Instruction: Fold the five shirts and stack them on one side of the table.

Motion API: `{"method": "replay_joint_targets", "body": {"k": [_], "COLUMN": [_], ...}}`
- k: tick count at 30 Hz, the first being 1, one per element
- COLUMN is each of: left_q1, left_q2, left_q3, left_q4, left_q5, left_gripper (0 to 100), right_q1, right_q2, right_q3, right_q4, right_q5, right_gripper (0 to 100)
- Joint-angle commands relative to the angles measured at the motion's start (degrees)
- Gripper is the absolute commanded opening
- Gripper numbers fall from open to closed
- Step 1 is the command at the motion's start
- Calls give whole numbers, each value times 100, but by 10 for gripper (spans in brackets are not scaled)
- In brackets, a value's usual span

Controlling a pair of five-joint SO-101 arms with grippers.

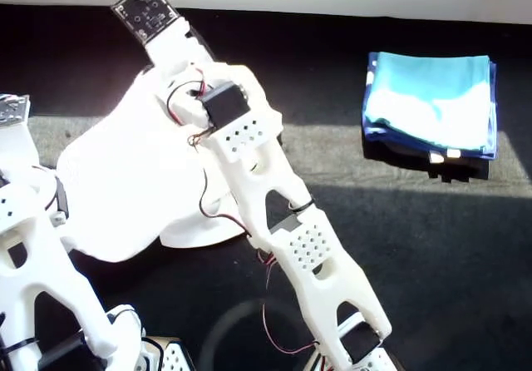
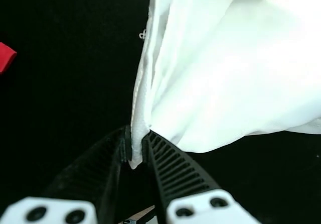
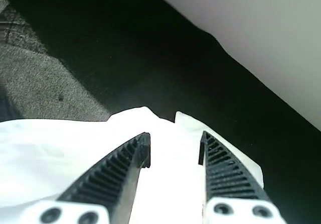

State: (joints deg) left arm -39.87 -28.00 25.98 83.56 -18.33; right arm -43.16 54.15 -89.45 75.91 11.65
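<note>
Left wrist view: the left end effector [image 2: 137, 132] is clamped on a bunched edge of the white shirt [image 2: 225, 73], probably to lift it for a fold. The right end effector [image 3: 175, 133] hovers, jaws spread, over the shirt's far edge. The shirt lies on the left of the desk [image 1: 432, 254], well apart from the folded stack [image 1: 431, 105]. Glare hides the shirt's creases, and the stack's count is unclear.

Jaws parted over white shirt [image 3: 60, 158], dark table [image 3: 150, 58]
</note>
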Motion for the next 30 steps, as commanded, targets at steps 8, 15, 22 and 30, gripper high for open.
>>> {"method": "replay_joint_targets", "body": {"k": [8,15,22,30], "left_q1": [-66,-75,-356,-1024], "left_q2": [-48,-40,-40,-31], "left_q3": [-31,-31,-31,-22], "left_q4": [-62,-62,-290,-1090], "left_q5": [-35,-35,-9,-26], "left_gripper": [9,9,9,9], "right_q1": [-382,-207,-198,-136], "right_q2": [-119,-119,-251,-1095], "right_q3": [-198,-831,-769,620], "right_q4": [1736,2519,2536,2536], "right_q5": [44,-18,-923,-923], "right_gripper": [163,163,163,163]}}
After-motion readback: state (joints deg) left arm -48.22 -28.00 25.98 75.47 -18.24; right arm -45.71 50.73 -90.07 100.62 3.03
